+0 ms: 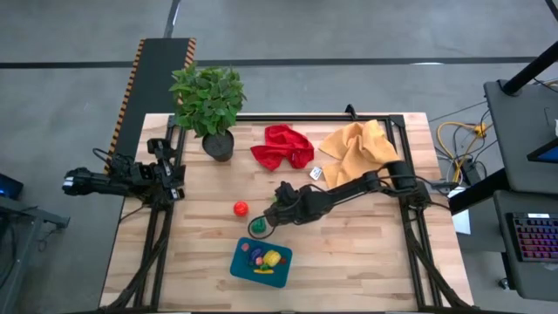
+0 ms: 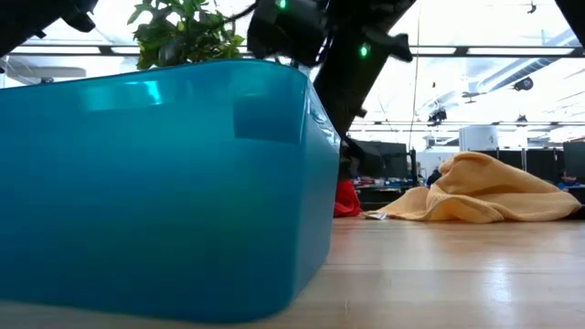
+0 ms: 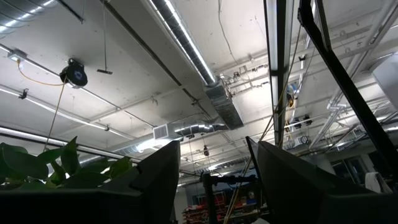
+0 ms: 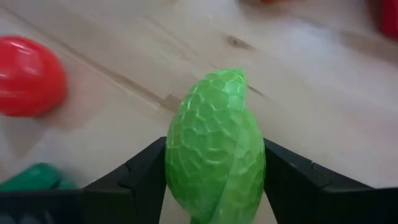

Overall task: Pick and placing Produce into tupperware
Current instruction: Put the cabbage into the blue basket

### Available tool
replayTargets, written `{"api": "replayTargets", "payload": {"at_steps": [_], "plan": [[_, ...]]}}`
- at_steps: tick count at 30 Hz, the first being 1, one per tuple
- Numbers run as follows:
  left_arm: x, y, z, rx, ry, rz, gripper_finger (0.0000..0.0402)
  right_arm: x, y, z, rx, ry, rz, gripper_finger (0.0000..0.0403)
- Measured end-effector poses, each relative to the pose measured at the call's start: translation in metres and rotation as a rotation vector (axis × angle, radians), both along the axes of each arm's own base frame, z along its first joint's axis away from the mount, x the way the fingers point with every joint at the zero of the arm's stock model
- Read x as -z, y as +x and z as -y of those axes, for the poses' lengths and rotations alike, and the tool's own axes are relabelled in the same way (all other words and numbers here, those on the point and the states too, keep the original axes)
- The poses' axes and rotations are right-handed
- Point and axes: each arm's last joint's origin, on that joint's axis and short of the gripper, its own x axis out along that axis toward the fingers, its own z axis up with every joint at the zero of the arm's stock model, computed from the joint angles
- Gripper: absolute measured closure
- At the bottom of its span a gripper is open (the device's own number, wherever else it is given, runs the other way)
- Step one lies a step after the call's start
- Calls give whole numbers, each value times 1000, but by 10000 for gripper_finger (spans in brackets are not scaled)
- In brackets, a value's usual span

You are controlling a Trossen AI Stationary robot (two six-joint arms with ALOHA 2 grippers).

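A light green, scaly-textured produce piece (image 4: 214,130) sits between the fingers of my right gripper (image 4: 214,158), which is shut on it near the table's middle (image 1: 275,213). Close by lie a red piece (image 1: 241,208) and a dark green piece (image 1: 259,228). The teal tupperware (image 1: 240,266) stands toward the near edge with several produce pieces inside. My left gripper (image 3: 214,149) waits open at the table's left edge (image 1: 177,180), pointing up. My right gripper pinches the light green piece by its two opposite sides (image 4: 177,168) between its two fingers. The fingers slant down from the table's right side. Whether the piece's underside rests on the wood or hangs clear, I cannot tell.
A potted plant (image 1: 209,100) stands at the far left, with a red cloth (image 1: 281,146) and a yellow cloth (image 1: 357,148) along the far side. Bare wood lies to the right of the tupperware (image 2: 155,183).
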Motion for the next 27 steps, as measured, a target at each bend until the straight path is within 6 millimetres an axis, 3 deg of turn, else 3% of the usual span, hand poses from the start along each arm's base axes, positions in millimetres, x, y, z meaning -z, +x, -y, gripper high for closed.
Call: {"api": "replayTargets", "payload": {"at_steps": [8,17,23,27], "plan": [[0,0,0,0,0,0,202,-42,-6,-11,-120,17,66,186],[0,0,0,0,0,0,202,-89,-18,-57,-289,19,260,186],[0,0,0,0,0,0,202,-99,-18,-92,-440,-18,389,186],[0,0,0,0,0,-2,202,-99,-21,-103,-472,-18,406,186]]}}
